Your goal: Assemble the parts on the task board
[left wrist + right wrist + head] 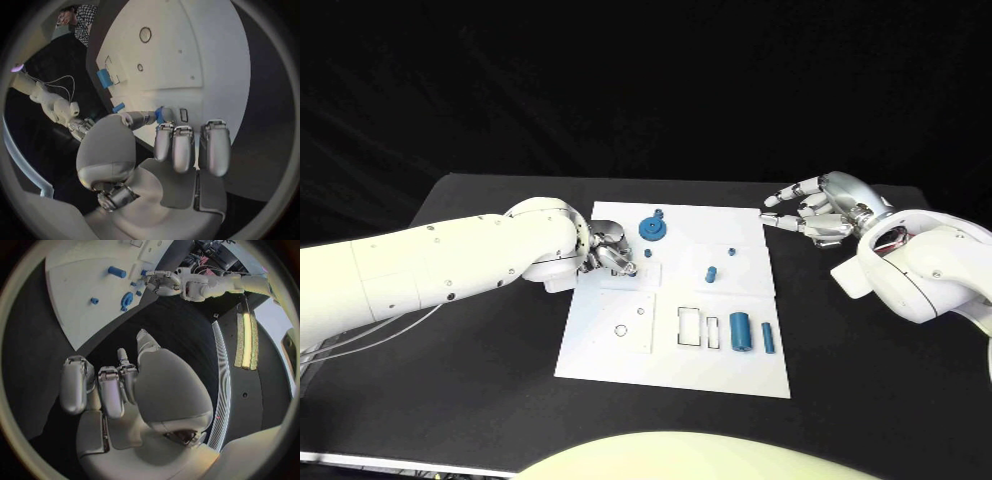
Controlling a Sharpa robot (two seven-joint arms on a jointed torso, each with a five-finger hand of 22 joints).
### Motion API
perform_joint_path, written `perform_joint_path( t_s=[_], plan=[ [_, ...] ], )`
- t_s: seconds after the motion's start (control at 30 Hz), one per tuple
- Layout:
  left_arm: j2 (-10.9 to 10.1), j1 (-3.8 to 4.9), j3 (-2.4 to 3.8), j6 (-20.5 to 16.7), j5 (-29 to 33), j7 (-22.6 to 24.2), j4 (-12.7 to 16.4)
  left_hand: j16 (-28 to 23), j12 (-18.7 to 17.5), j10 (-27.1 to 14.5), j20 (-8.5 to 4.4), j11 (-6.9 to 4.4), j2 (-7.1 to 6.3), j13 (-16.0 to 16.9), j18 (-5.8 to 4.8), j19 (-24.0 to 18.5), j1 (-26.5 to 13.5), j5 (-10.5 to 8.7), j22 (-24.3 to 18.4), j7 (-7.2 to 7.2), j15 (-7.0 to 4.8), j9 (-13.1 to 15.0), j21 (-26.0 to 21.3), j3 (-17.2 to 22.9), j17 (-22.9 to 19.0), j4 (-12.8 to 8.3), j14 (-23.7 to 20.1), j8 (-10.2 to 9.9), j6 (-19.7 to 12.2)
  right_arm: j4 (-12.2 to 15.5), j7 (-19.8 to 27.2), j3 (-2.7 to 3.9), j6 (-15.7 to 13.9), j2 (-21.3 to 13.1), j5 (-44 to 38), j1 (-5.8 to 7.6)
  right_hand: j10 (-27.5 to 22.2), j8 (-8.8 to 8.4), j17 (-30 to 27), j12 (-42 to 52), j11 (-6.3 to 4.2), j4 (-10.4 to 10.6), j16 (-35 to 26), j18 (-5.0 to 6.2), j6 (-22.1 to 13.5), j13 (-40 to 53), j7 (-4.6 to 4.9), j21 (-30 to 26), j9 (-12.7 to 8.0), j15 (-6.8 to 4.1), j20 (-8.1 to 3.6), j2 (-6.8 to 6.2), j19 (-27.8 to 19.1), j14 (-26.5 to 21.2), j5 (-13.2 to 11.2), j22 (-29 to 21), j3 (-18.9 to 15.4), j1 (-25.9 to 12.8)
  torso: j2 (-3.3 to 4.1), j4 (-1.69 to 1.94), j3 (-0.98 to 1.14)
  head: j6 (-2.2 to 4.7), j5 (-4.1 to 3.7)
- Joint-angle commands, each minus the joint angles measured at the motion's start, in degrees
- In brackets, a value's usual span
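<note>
1. Two robot hands: we see the left robot hand [609, 254] pinching a small blue part [160, 114] over the task board [733, 365] at its left edge.
2. The right robot hand [813, 212], grasping nothing with fingers apart, hovers off the far right corner, so the left is nearer.

Black table [473, 390] with the white task board [678, 340] flat at its middle

The white rectangular task board [610, 355] lies at the middle of the black desk [473, 400]. On its far part sits a blue round gear-like part [653, 228]; two small blue pegs [711, 273] lie nearer the centre. Two blue cylinders [740, 331] lie side by side on the near right part. The left robot hand [610, 255] is over the board's left edge; the right robot hand [812, 212] is beyond its far right corner.
</note>
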Motion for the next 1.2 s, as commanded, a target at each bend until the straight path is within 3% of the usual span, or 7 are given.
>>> perform_joint_path(
  t_s=[0.03, 0.77, 0.93, 1.2],
  plan=[
    [0.2, -0.21, -0.16, -0.4, 0.1, -1.1, 0.2, 0.4, 0.2, 0.4, -0.16, -0.09, 0.15, 1.2, -0.31, 0.2, -0.5, -0.06, 1.6, -3.15, -0.42, 0.1, 0.3, 5.9, 15.0, -6.4, 6.1, -0.2, 3.6, 0.1, 0.6, 0.00, 0.7, 0.0, -0.1, -0.04, -0.1, 0.40, 9.2, -0.2, -0.44, 0.0, -0.3, 0.08, 0.2, 5.6, -0.04, -0.3, 0.0, -0.34, -0.27, 0.42, 0.0, 4.7, -0.2, 5.2, 0.2, -0.3, -0.03, -0.01, -0.06, -0.06, 0.02],
    [0.3, -0.22, -0.08, -1.8, 0.2, -1.9, -0.2, 0.3, 0.2, 0.6, -0.51, -0.52, -0.10, 1.5, -0.29, 0.2, -1.9, -0.16, 1.4, -3.67, -0.78, 0.3, 0.1, 2.0, 15.0, -4.8, 6.0, -1.0, 4.4, 0.1, 0.6, 0.00, 0.7, -0.1, -0.1, -0.04, -0.1, 0.44, 9.2, -0.2, -0.45, 0.0, -0.3, 0.10, 0.1, 5.6, -0.04, -0.4, 0.0, -0.35, -0.27, 0.44, -0.1, 4.7, -0.2, 5.1, 0.2, -0.3, -0.06, -0.02, -0.05, 0.12, 0.02],
    [0.3, -0.22, -0.08, -1.7, 0.4, -2.0, -0.3, 0.4, 0.2, 0.7, -0.64, -0.69, -0.91, 1.6, -0.31, 0.3, -3.3, -0.74, 1.5, -3.90, -0.91, 0.5, 0.0, -2.2, 15.1, -2.7, 6.1, -1.6, 5.1, 0.1, 0.6, 0.00, 0.7, -0.1, -0.1, -0.04, -0.1, 0.44, 9.2, -0.2, -0.45, 0.0, -0.3, 0.10, 0.1, 5.6, -0.04, -0.4, 0.0, -0.35, -0.27, 0.44, -0.1, 4.7, -0.2, 5.1, 0.2, -0.3, -0.04, -0.03, -0.05, 0.10, 0.02],
    [0.3, -0.22, -0.08, -1.7, 0.7, -2.3, -0.3, 0.3, 0.1, 0.6, -0.75, -0.75, -1.01, 1.7, -0.31, 0.3, -3.6, -0.98, 1.5, -3.98, -0.98, 0.7, -0.1, -7.0, 15.0, -0.5, 6.1, -2.2, 5.7, 0.1, 0.6, 0.00, 0.9, -0.1, -0.2, -0.04, 0.0, 0.49, 9.4, -0.1, -0.46, 0.0, -0.2, 0.03, 0.1, 5.7, -0.04, -0.2, -0.1, -0.36, -0.28, 0.48, 0.1, 4.7, -0.2, 5.3, 0.2, -0.4, 0.01, 0.03, -0.03, 0.16, -0.05]
  ],
)
